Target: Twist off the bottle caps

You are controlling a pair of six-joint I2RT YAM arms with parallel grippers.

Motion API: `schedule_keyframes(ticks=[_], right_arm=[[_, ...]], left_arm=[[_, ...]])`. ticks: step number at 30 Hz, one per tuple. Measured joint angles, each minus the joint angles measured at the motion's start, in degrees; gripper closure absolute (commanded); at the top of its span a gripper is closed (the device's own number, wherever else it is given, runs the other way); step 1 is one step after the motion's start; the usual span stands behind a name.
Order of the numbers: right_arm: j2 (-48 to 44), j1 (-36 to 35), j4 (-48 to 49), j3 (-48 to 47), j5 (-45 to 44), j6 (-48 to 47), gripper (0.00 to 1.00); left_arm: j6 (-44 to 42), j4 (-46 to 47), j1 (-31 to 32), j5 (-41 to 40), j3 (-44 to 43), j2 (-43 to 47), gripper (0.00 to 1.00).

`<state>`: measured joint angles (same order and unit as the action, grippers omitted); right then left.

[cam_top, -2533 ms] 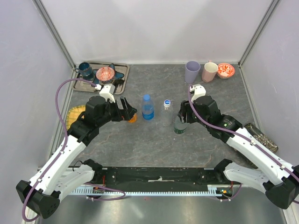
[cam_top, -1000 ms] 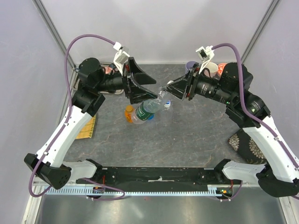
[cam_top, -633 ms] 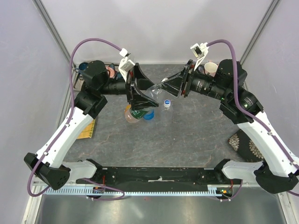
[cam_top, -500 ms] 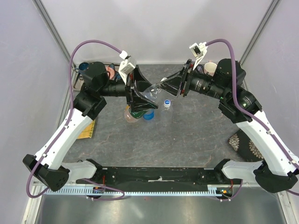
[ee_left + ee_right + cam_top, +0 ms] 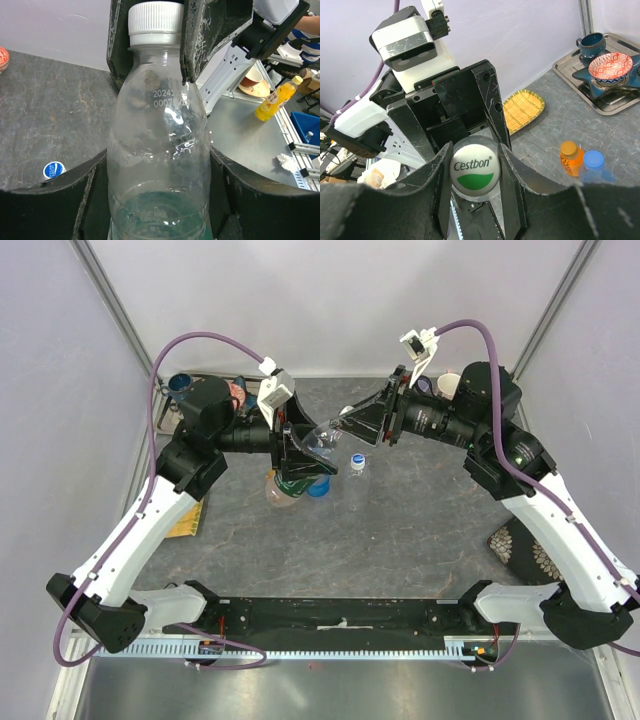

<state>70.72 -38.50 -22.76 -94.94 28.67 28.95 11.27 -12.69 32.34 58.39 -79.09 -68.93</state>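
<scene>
Above a grey table (image 5: 420,530), left gripper (image 5: 310,452) clamps the clear bottle (image 5: 159,150) aloft while right gripper (image 5: 475,160) pinches its white cap (image 5: 154,17), not yet off; orange bottle (image 5: 570,157), blue bottle (image 5: 594,165) and second clear bottle (image 5: 357,462) stand capped below.

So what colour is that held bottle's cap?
The cap is white with green on top; clearest from the right wrist.

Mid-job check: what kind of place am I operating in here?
Probably a lab test cell, not a kitchen: plain white panel walls in metal framing, the left arm and right arm bolted to a grey table, and staged props such as a tray of dishes and a woven mat.
</scene>
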Motion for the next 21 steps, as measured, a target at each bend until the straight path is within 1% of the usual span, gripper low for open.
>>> schedule_keyframes(ticks=[1, 3, 4, 5, 6, 8, 10, 15, 17, 21], right_arm=[[0.1, 0.0, 0.0, 0.0, 0.0, 0.0, 1.00], [0.2, 0.0, -0.1, 0.0, 0.1, 0.0, 0.61], [0.3, 0.0, -0.1, 0.0, 0.1, 0.0, 0.44], [0.3, 0.0, -0.2, 0.0, 0.0, -0.1, 0.23], [0.3, 0.0, -0.3, 0.0, -0.1, -0.1, 0.18], [0.2, 0.0, -0.6, -0.1, -1.5, -0.6, 0.13], [0.0, 0.0, -1.0, -0.2, -4.0, -1.1, 0.12], [-2.6, 0.0, -1.7, -0.2, -14.4, -1.1, 0.17], [-4.0, 0.0, -1.5, -0.2, -18.5, -0.3, 0.19], [-4.8, 0.0, -0.7, -0.2, -23.2, 2.0, 0.22]], left_arm=[[-0.3, -0.2, 0.0, -0.1, 0.0, 0.0, 0.55], [-0.5, -0.7, 0.0, -0.3, 0.0, 0.0, 0.55], [-0.7, -0.8, 0.0, -0.5, 0.0, 0.0, 0.55], [-0.9, -0.9, 0.1, -0.7, 0.0, 0.0, 0.56], [-1.1, -1.0, 0.2, -1.0, 0.0, 0.0, 0.56], [-1.8, -1.2, 0.7, -2.5, 0.2, 0.0, 0.59], [-2.5, -1.5, 1.1, -5.1, 0.9, 0.4, 0.63], [-3.8, -1.6, 2.0, -16.4, 3.2, 2.5, 0.71], [-4.5, -1.0, 3.0, -21.7, 4.1, 3.5, 0.72], [-7.1, 0.8, 6.3, -33.3, 6.2, 5.4, 0.74]])
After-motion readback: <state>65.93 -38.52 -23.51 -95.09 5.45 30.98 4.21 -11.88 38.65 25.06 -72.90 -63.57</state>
